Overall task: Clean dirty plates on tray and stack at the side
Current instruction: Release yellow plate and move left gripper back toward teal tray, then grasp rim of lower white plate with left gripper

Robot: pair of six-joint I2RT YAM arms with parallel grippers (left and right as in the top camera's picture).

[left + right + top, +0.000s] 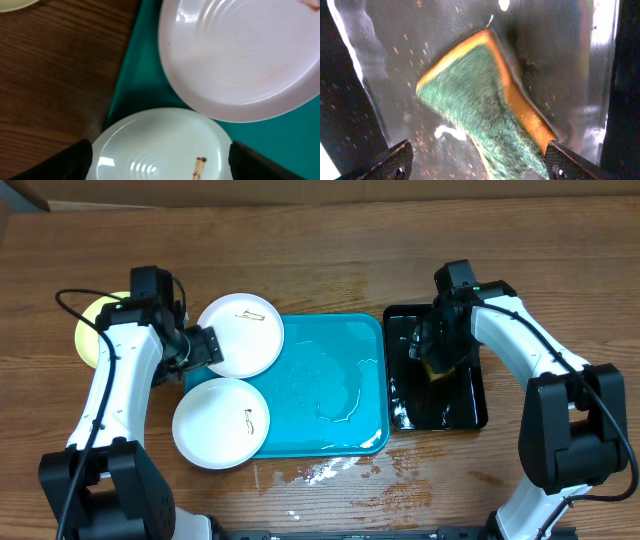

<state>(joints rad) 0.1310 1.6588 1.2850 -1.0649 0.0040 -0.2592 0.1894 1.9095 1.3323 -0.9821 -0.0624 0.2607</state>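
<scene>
Both claws gaping: left one at the plates, right one over the sponge!

My left claw (pixel 205 350) hangs with its jaws spread wide at the left rim of the turquoise tray (pixel 340 370), clamping nothing. The upper white plate (pixel 240 335) sits just beside it, overlapping the tray's corner. The lower white plate (pixel 221 423), small brown smudge and all, lies right below and shows between my fingers in the wrist view. The yellow-green plate (pixel 92 330) rests on the wooden table (pixel 320 240), partly under my left arm, off the tray. My right claw (pixel 437 350) stands spread too, above the black tray (pixel 470 405); the green-and-orange sponge (pixel 480 100) lies between the fingers, not pinched.
</scene>
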